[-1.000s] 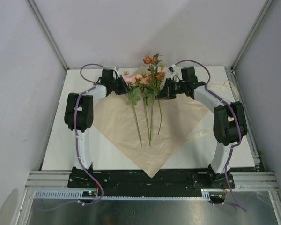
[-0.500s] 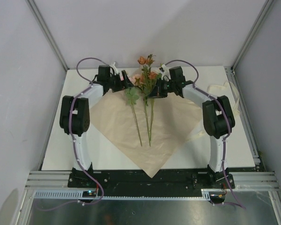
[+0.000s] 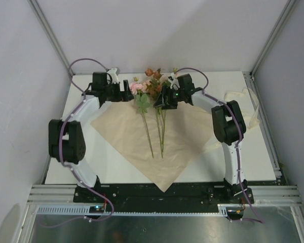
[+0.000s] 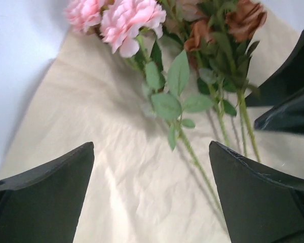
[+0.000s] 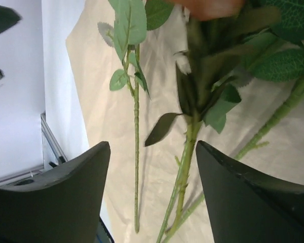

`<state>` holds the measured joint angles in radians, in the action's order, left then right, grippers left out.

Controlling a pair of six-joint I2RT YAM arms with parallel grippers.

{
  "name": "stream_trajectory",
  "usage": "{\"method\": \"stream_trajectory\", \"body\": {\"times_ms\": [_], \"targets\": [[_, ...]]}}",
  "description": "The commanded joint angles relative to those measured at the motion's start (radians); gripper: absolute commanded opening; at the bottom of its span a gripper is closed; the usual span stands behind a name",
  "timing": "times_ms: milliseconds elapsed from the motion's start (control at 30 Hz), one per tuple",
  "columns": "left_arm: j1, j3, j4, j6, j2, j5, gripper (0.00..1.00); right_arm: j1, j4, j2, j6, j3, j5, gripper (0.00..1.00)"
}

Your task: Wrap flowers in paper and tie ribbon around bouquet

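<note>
Looking from the near edge outward, I see first the white flat table [image 3: 66, 167] and on it the thin peach-orange rectangular paper sheet [image 3: 126, 134]. It is turned like a diamond, with one corner pointing to the near edge. The small bunch of artificial flowers [image 3: 154, 90] lies on the middle of this paper. Its long thin green stems point near, and the pink, rusty orange and cream blooms lie at the far corner of the sheet. The paper is flat, not wrapped around them.

The left gripper [image 4: 151, 147] is just left of the blooms, well above the paper. Its black fingers stand wide apart and hold nothing. The right gripper [image 5: 152, 144] is at the right side of the bunch, and its fingers are also spread. Green stems lie on the paper ahead of the gap, but I see no finger touching them.

At the far right of the table the long cream-white flat ribbon [image 3: 241, 91] lies loose, partly behind the right arm [image 3: 228, 121].
</note>
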<state>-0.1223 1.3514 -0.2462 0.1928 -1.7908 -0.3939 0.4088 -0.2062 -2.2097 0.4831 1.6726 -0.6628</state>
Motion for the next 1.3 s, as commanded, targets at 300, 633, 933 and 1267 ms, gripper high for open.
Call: {"method": "stream_trajectory", "body": {"times_ms": [300, 633, 933, 1267], "targets": [[-0.251, -0.404, -0.431, -0.872, 0.743, -0.037, 0.99, -0.134, -0.372, 0.503, -0.403, -0.28, -0.226, 0.95], [-0.967, -0.633, -0.301, -1.006, 0.725, 0.057, 0.65, -0.195, -0.692, 0.608, -0.704, -0.502, -0.305, 0.8], [-1.152, -0.76, -0.115, -1.213, 0.607, 0.135, 0.49, -0.261, -0.737, 0.623, -0.731, -0.508, -0.309, 0.78], [-1.202, -0.817, 0.059, -1.225, 0.525, 0.175, 0.5, -0.277, -0.745, 0.647, -0.731, -0.518, -0.299, 0.77]]}}
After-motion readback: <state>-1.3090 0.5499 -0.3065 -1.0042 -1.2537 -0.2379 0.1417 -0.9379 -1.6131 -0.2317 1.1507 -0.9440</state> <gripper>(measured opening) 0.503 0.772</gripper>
